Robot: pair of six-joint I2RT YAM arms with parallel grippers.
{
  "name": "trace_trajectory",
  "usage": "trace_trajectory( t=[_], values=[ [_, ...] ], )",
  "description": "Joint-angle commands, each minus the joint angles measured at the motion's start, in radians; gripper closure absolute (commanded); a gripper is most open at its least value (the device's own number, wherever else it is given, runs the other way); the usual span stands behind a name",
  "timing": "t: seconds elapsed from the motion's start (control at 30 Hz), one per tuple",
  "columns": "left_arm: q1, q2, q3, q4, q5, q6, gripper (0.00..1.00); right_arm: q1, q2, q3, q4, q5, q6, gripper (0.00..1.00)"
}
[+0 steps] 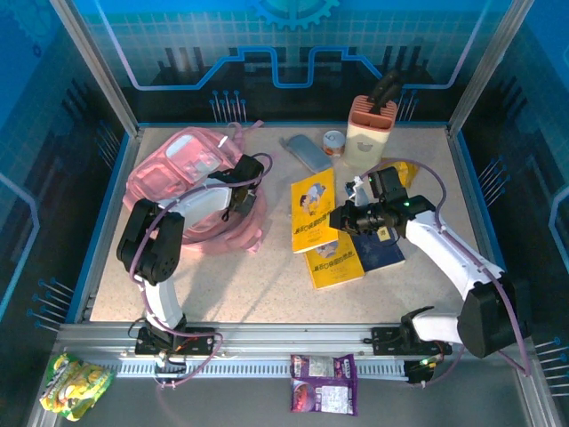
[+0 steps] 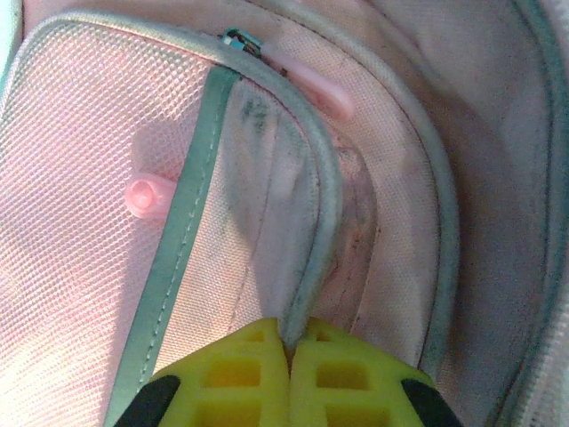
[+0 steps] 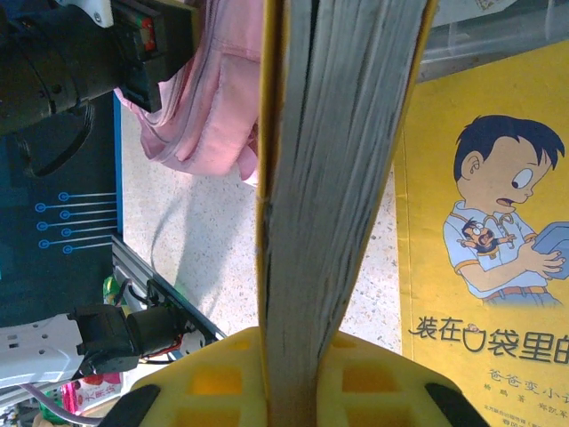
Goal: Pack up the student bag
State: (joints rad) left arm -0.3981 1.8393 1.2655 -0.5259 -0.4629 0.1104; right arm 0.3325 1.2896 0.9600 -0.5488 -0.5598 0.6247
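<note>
The pink student bag (image 1: 182, 169) lies at the table's left rear. My left gripper (image 1: 236, 197) sits on its right side. In the left wrist view that gripper (image 2: 292, 342) is shut on a fold of the bag's pale grey trim (image 2: 322, 205), beside a mesh pocket (image 2: 80, 267). Near the table's middle, my right gripper (image 1: 340, 216) is shut on the right edge of a yellow book (image 1: 313, 209). The right wrist view shows this yellow book (image 3: 338, 160) edge-on between the yellow fingers of my right gripper (image 3: 298, 356), with the bag (image 3: 213, 98) beyond it.
A second yellow book (image 1: 336, 264) and a blue book (image 1: 380, 251) lie under the right arm. At the back stand a pen holder (image 1: 369, 129), a small tin (image 1: 334, 142) and a grey case (image 1: 307, 153). Snack packets (image 1: 324, 384) lie in front of the rail.
</note>
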Motion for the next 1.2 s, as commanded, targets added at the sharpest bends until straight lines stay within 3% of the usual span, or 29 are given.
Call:
trace_trajectory(
  t=[0.0,0.23,0.33,0.57,0.87,1.07,1.17],
  values=[
    [0.017,-0.051,0.031,-0.046,0.036,-0.023,1.0,-0.015,-0.002,0.04,0.046,-0.046,-0.009,1.0],
    [0.015,-0.244,-0.024,-0.07,0.17,-0.017,1.0,-0.015,0.013,0.078,-0.012,-0.068,-0.036,1.0],
    [0.015,-0.321,-0.032,-0.087,0.172,0.005,1.0,-0.014,0.007,0.089,-0.023,-0.12,0.006,1.0],
    [0.019,-0.463,-0.015,-0.103,0.245,0.137,1.0,0.045,0.002,0.089,0.034,-0.193,0.085,1.0],
    [0.038,-0.516,0.014,-0.113,0.29,0.161,1.0,0.125,0.039,0.117,0.043,-0.142,0.067,1.0],
    [0.099,-0.539,0.077,-0.116,0.426,0.193,1.0,0.138,0.062,0.123,0.025,-0.182,0.026,1.0],
    [0.122,-0.557,0.091,-0.117,0.482,0.207,1.0,0.197,0.087,0.119,0.065,-0.168,0.05,1.0]
  ],
)
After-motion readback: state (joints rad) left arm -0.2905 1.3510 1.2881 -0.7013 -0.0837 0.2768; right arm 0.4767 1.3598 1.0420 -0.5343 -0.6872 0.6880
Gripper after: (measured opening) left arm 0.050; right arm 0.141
